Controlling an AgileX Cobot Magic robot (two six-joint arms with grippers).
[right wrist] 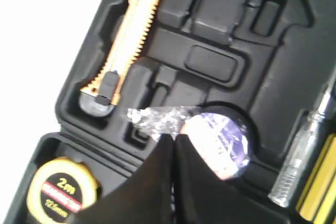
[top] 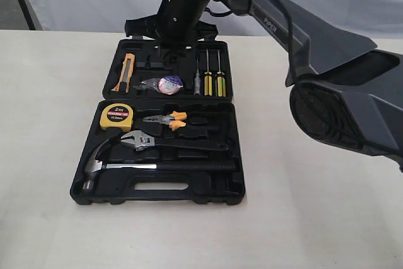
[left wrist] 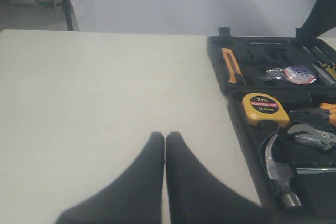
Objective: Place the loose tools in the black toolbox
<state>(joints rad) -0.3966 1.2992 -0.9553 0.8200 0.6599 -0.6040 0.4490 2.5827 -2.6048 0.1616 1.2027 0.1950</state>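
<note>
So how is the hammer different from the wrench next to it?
The hammer is longer, with a curved claw head; the wrench is shorter, with a flat open-mouthed head. The hammer lies nearest the carrying slot of the toolbox; the wrench lies between it and the pliers, slightly tilted. Both are silver with black handles, in the same half, heads toward the exterior view's left.

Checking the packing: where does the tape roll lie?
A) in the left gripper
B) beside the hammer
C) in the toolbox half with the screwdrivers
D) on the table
C: the tape roll lies in a toolbox recess between the knife and the screwdrivers.
</note>
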